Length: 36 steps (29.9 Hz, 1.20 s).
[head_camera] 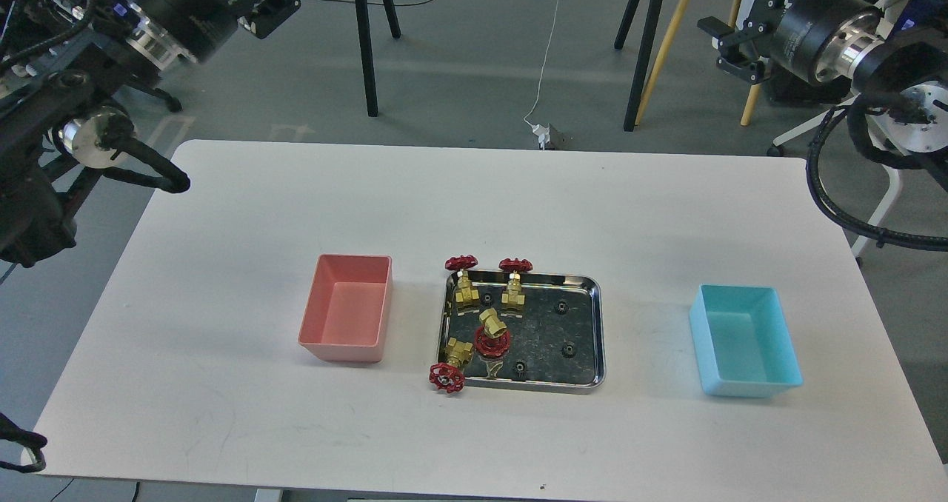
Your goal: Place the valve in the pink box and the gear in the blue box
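A white counter (244,213) carries three containers in a row. The pink box (346,309) sits left of centre, a shiny steel tray (578,287) lies in the middle, and the blue box (744,340) stands well apart to the right. Both boxes show only bare floors.

Four valves lie in the left half of the tray. Two stand side by side at its far edge, their red handwheels reaching past the rim — the left one (464,278) and its neighbour (514,281). A third valve (490,333) lies tilted nearer the middle, its handwheel facing the viewer. The fourth valve (451,366) rests at the near left corner, its brass body inside and its handwheel hanging over the rim above the counter.

Small black gears dot the tray floor. One gear (561,308) lies toward the far right, another (568,350) sits just nearer, a third (520,369) lies close to the near rim, and a fourth (486,298) sits between the two far valves.

The left hand (270,6) hangs high at the upper left, beyond the counter's far edge; it is dark, and I cannot tell how its fingers stand. The right hand (729,47) hovers at the upper right, also off the counter — its fingers cannot be told apart either. Neither hand is near the tray.
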Motion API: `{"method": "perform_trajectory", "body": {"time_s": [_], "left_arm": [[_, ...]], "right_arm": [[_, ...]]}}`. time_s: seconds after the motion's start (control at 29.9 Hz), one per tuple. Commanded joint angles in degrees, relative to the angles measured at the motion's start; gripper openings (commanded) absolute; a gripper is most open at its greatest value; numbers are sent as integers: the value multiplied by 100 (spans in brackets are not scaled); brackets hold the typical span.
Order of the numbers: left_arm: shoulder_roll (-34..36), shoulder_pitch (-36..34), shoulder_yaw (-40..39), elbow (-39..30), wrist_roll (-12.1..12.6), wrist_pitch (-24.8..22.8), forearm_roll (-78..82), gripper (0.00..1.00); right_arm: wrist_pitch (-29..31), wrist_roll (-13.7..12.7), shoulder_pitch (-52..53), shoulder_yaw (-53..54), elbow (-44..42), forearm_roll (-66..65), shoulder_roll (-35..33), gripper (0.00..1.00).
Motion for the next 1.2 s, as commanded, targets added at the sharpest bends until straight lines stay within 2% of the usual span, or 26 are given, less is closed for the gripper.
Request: {"method": "perform_trajectory", "body": {"time_s": [0.0,0.17,0.27,0.33,0.43,0.6,0.77,0.87,1.04,1.17], "left_arm": [[-37,231,207,-460,1,664,1173,99],[-327,1012,295,-1401,1,2017,2974,100],[-669,1505,295,-1569,1,2546,4134,100],[-819,1812,295,-1508,1,3063,5109,100],[-1003,2199,330,-1412,1,4144,6621,100],[-1934,2411,673,-587,1,5541,8364,100],[-2883,2526,664,538,1,5541,9384,100],[-3290,2526,664,1153,1,5541,9475,100],[-3290,2517,682,1998,1,5541,9475,100],[-3290,2517,874,2227,1,5541,9475,100]], "right_arm": [[487,-33,41,-13,0,-9,-228,100],[630,-42,163,-13,-35,-62,-281,100],[630,-51,181,-13,-44,-70,-290,100],[630,-51,181,-13,-44,-79,-299,100],[630,-60,190,-13,-44,-79,-396,100],[638,-86,252,-21,-53,-97,-528,100],[638,-157,269,-100,-44,-106,-536,100],[647,-157,269,-109,-53,-106,-615,100],[647,-157,269,-118,-44,-106,-633,100],[647,-157,269,-118,-35,-140,-624,100]]}}
